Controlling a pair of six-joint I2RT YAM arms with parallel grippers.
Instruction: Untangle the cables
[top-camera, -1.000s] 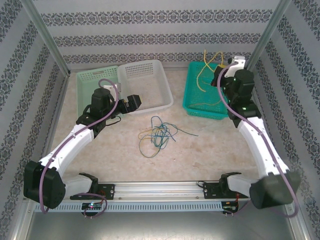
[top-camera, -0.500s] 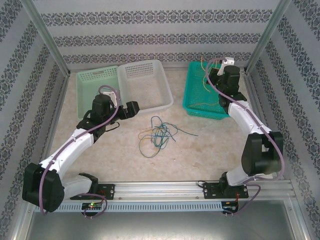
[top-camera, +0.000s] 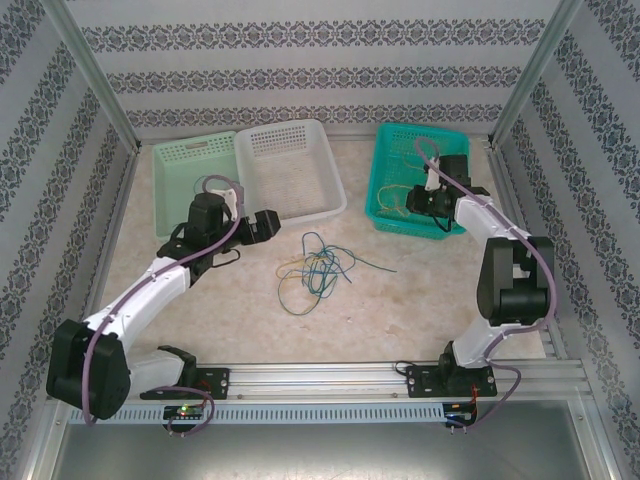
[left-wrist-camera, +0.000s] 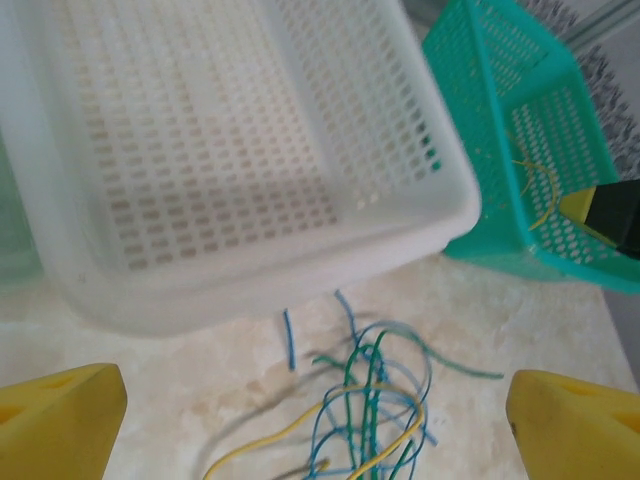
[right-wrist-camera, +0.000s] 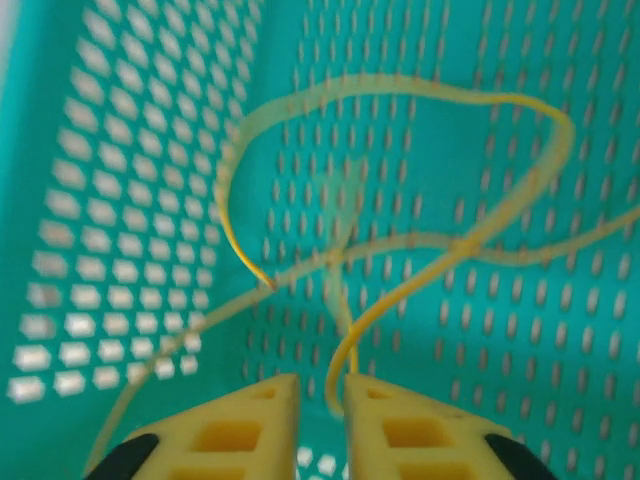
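Well, the tangle of cables (top-camera: 315, 268) lies on the open marbled table (top-camera: 420, 300), just clear of the white basket (top-camera: 320, 212) at its near rim, with bare surface all round. The left gripper (top-camera: 272, 222) hovers beside it, yellow fingers (left-wrist-camera: 60, 420) spread wide. The strands are thin, glossy blue, green and yellow. Their loops stretch mainly toward the arms' bases, and one strand trails right. Inside the perforated teal basket (top-camera: 376, 180), walls close around, the right gripper (top-camera: 418, 197) has let go of a looping yellow cable (right-wrist-camera: 460, 243), jaws nearly together.
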